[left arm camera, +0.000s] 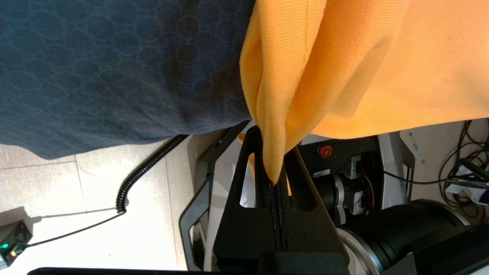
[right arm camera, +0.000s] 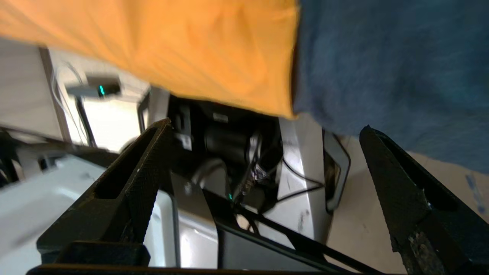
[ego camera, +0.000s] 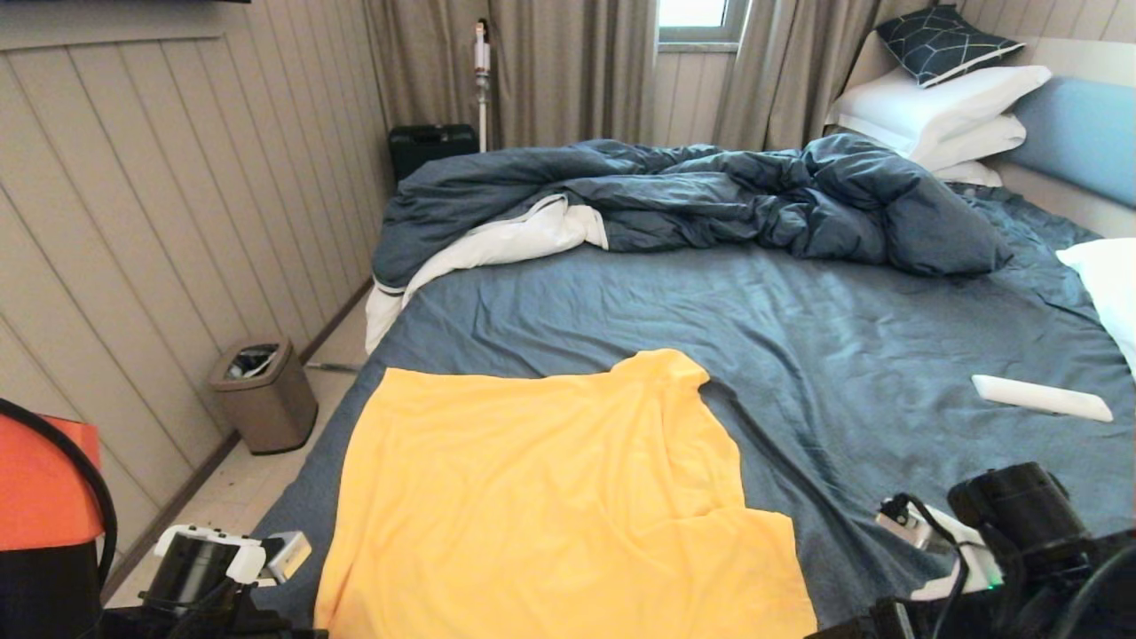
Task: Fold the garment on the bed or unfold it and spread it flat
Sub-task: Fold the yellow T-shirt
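The yellow-orange garment (ego camera: 550, 497) lies spread over the near left part of the bed (ego camera: 843, 355), its hem reaching the near edge. Below that edge my left gripper (left arm camera: 273, 145) is shut on a bunched fold of the garment (left arm camera: 344, 68) that hangs down off the sheet (left arm camera: 95, 68). My right gripper (right arm camera: 265, 128) stands wide open under the garment's (right arm camera: 172, 49) other near corner, with nothing between its fingers and apart from the cloth. In the head view both sets of jaws are hidden below the bed's edge; only parts of the arms show.
A rumpled dark blue duvet (ego camera: 710, 195) with white lining lies across the far half of the bed, with white pillows (ego camera: 941, 106) at the right. A white flat remote-like thing (ego camera: 1038, 397) rests on the sheet at the right. A bin (ego camera: 264, 393) stands on the floor at the left.
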### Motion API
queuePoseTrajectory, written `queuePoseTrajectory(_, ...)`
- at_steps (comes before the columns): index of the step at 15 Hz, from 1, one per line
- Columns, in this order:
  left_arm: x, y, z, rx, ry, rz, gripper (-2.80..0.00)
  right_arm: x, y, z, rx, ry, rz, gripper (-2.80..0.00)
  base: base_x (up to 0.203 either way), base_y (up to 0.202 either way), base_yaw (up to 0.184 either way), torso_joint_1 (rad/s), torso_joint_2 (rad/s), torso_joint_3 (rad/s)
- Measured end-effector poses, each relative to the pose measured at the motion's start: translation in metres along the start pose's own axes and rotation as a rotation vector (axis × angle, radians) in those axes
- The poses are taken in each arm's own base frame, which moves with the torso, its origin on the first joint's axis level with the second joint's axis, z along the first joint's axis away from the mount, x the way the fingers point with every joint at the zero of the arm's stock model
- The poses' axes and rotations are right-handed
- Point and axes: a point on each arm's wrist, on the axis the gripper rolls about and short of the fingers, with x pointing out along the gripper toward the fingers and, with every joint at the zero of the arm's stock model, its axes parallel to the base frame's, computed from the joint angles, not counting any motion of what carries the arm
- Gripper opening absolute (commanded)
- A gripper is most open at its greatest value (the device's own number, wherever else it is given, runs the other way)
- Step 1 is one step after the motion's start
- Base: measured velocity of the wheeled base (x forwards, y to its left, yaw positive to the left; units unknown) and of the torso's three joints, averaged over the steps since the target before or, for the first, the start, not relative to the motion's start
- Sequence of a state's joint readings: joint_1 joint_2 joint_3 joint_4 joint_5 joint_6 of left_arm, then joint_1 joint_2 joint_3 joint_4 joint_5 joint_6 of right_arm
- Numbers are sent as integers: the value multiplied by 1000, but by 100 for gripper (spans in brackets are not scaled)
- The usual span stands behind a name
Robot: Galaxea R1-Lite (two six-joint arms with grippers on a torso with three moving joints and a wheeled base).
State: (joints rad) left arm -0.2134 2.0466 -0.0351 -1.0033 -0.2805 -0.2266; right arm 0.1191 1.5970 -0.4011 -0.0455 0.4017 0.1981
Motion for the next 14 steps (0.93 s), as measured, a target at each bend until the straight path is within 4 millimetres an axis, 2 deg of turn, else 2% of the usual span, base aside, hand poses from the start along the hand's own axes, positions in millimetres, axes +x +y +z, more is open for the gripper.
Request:
queuePoseTrajectory(7, 1, 0, 0, -2, 3, 1, -280, 33, 5, 0, -68, 54, 24, 0, 0, 0, 0, 0, 0, 0)
queuePoseTrajectory(14, 0, 0, -1, -14, 3, 1, -280, 53, -1, 3, -99, -15, 41, 0, 0, 0, 0, 0, 0, 0)
